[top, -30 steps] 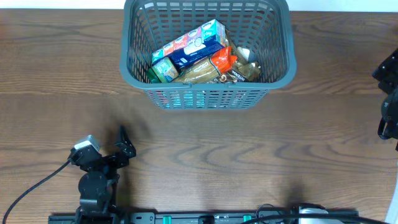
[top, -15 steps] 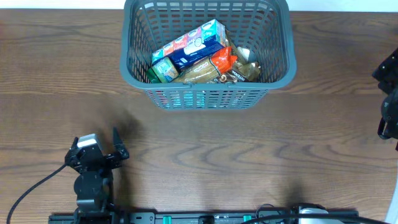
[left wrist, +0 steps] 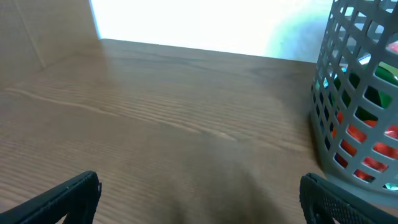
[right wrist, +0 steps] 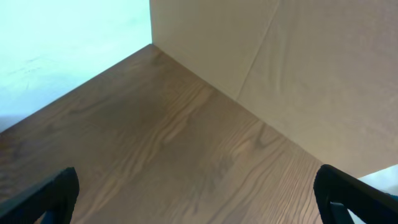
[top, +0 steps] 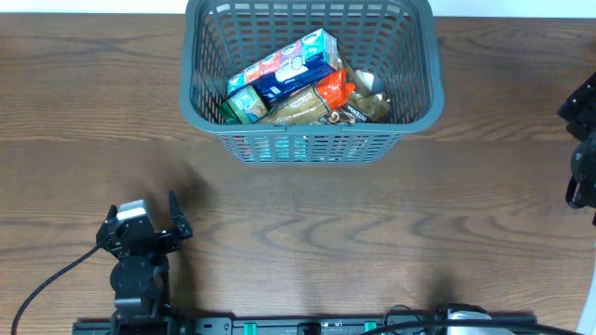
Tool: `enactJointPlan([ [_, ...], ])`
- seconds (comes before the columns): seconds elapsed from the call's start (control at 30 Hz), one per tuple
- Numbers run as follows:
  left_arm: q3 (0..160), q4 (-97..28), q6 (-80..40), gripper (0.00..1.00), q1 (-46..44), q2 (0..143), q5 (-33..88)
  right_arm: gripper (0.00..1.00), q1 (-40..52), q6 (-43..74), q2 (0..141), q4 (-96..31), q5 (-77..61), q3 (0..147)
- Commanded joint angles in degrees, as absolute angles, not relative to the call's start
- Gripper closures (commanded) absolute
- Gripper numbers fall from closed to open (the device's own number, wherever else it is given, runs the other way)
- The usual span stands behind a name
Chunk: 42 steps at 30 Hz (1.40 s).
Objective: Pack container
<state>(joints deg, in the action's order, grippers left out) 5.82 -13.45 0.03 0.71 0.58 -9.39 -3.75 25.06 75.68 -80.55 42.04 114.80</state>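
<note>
The container (top: 307, 144), a grey-blue slatted basket, stands at the table's far middle. Inside it lie a blue-and-white box (top: 284, 67), a green packet (top: 245, 104), an orange packet (top: 333, 91) and a brown packet (top: 307, 108). My left gripper (top: 142, 208) rests near the front left edge, open and empty, well short of the basket. In the left wrist view its gripper (left wrist: 202, 208) spans bare wood, with the container wall (left wrist: 360, 93) at the right. My right gripper (top: 577, 147) sits at the far right edge, open; in its own view the gripper (right wrist: 199, 205) holds nothing.
A black cable (top: 47, 279) runs from the left arm to the front left corner. A black rail (top: 307, 325) lines the front edge. A beige wall panel (right wrist: 280, 62) rises behind the table's corner in the right wrist view.
My left gripper swung from pointing up-right to facing straight ahead and drew back slightly toward the front edge, then stayed still. The right arm and basket have not moved.
</note>
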Motion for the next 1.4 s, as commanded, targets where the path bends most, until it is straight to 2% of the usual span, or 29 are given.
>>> enactJointPlan([
  [0.0,4.27,-13.58,0.62,0.01,1.06,0.23,-9.58,0.01,-4.10,25.67,75.66,-80.62,43.05,115.11],
  [0.77,4.27,-13.58,0.62,0.01,1.06,0.23,-9.58,0.01,-4.10,25.69,75.13,-80.62,43.05,115.11],
  [1.1,4.27,-13.58,0.62,0.01,1.06,0.23,-9.58,0.01,-3.64,25.78,65.47,-78.41,43.03,114.34],
  [1.23,4.27,-13.58,0.62,0.02,1.06,0.23,-9.58,0.01,-0.84,30.70,59.33,-74.91,43.03,111.90],
  [1.37,4.27,-13.58,0.62,0.01,1.06,0.23,-9.58,0.01,1.65,40.58,51.53,-65.12,41.54,103.00],
])
